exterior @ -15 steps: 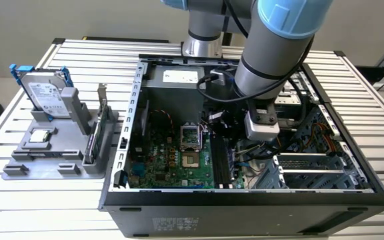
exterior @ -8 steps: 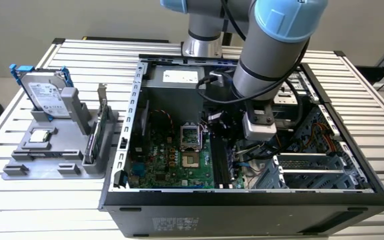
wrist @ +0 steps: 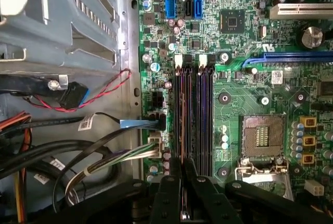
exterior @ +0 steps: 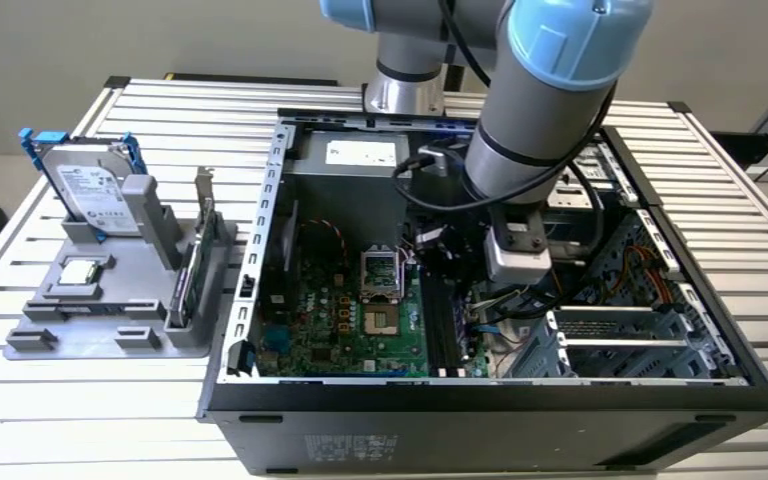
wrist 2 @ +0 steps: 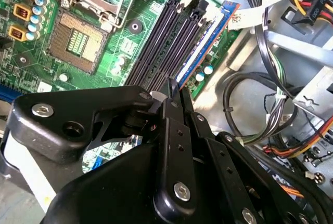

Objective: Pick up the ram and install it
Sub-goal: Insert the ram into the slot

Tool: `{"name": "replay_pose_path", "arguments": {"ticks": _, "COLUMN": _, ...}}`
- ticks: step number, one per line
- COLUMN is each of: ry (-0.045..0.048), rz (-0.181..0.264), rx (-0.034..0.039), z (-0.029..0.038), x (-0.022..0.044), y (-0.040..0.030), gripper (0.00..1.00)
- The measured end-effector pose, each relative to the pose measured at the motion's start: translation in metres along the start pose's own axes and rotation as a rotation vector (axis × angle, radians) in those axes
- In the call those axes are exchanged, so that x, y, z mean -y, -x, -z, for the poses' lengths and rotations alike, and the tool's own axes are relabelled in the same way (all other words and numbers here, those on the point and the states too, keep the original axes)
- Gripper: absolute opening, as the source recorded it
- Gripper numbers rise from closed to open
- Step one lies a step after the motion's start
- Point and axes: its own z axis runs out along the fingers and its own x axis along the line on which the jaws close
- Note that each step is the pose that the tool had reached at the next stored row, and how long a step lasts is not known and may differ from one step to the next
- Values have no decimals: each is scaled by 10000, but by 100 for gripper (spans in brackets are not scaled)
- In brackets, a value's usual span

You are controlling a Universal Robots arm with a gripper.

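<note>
We see the gripper inside the case, fingers nearly closed. They pinch the ram seated in a motherboard slot.

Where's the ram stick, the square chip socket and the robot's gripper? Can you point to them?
the ram (wrist 2: 205, 42), second wrist view, on its long blue edge.
the square socket (wrist 2: 78, 41), second wrist view, on its pinned middle.
the gripper (wrist 2: 176, 90), second wrist view, between its fingertips, shut on the ram.

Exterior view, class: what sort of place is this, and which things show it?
Probably a robotics lab bench for computer assembly: an open computer case, a robot arm reaching into it, and a grey fixture holding parts on a slatted metal table.
</note>
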Motion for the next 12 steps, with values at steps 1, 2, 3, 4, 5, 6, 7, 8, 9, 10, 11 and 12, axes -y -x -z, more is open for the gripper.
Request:
{"name": "replay_pose_path", "arguments": {"ticks": 1, "ry": 0, "rz": -1, "rx": 11, "z": 0, "x": -4, "y": -4, "gripper": 0}}
{"name": "replay_pose_path", "arguments": {"ticks": 2, "ry": 4, "rz": -1, "rx": 22, "z": 1, "x": -9, "y": -6, "gripper": 0}}
{"name": "replay_pose_path", "arguments": {"ticks": 3, "ry": 7, "rz": -1, "rx": 33, "z": 1, "x": -16, "y": -8, "gripper": 0}}
{"name": "replay_pose_path", "arguments": {"ticks": 4, "ry": 12, "rz": -2, "rx": 45, "z": 1, "x": -23, "y": -10, "gripper": 0}}
{"name": "replay_pose_path", "arguments": {"ticks": 5, "ry": 19, "rz": -3, "rx": 55, "z": 1, "x": -31, "y": -10, "gripper": 0}}
{"name": "replay_pose_path", "arguments": {"ticks": 6, "ry": 28, "rz": -2, "rx": 64, "z": 1, "x": -39, "y": -11, "gripper": 0}}
{"name": "replay_pose_path", "arguments": {"ticks": 7, "ry": 36, "rz": -1, "rx": 74, "z": 1, "x": -50, "y": -11, "gripper": 0}}
{"name": "replay_pose_path", "arguments": {"ticks": 8, "ry": 45, "rz": -1, "rx": 85, "z": 2, "x": -62, "y": -12, "gripper": 0}}
{"name": "replay_pose_path", "arguments": {"ticks": 9, "ry": 55, "rz": -1, "rx": 98, "z": 2, "x": -72, "y": -12, "gripper": 0}}
{"name": "replay_pose_path", "arguments": {"ticks": 10, "ry": 61, "rz": 0, "rx": 111, "z": 2, "x": -83, "y": -13, "gripper": 0}}
{"name": "replay_pose_path", "arguments": {"ticks": 11, "ry": 68, "rz": 1, "rx": 122, "z": 2, "x": -95, "y": -14, "gripper": 0}}
{"name": "replay_pose_path", "arguments": {"ticks": 12, "ry": 73, "rz": 1, "rx": 129, "z": 3, "x": -106, "y": -15, "gripper": 0}}
